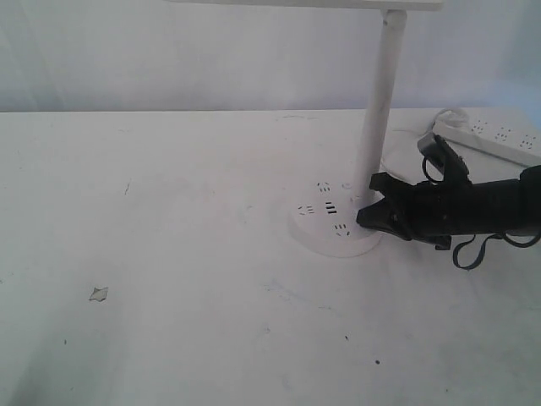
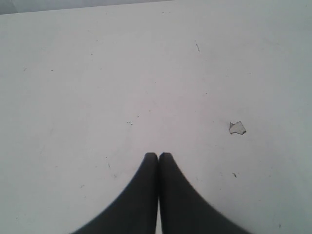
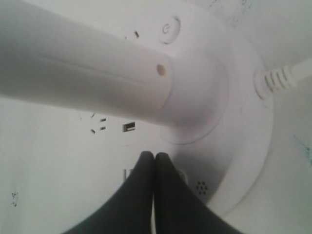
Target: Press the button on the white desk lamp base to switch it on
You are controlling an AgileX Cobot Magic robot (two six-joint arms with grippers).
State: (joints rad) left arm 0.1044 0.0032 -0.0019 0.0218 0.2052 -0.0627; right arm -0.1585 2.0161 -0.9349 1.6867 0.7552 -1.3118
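The white desk lamp base [image 1: 317,238] is a round disc with socket holes and USB slits, and a white pole [image 1: 380,101] rises from it. In the right wrist view a grey-ringed button [image 3: 169,29] with a power mark lies on the base [image 3: 243,97], beyond the pole [image 3: 87,73] from my fingertips. Another small grey ring [image 3: 185,176] shows beside one finger, mostly hidden by it. My right gripper [image 1: 363,216] [image 3: 154,155] is shut and empty, its tips low over the base's near right part. My left gripper [image 2: 158,156] is shut over bare table, out of the exterior view.
A long white power strip [image 1: 494,135] lies at the back right. A white cable [image 3: 287,75] leaves the base's rim. A small chip [image 1: 99,293] [image 2: 237,127] marks the white table at the front left. The lamp head crosses the top of the exterior view.
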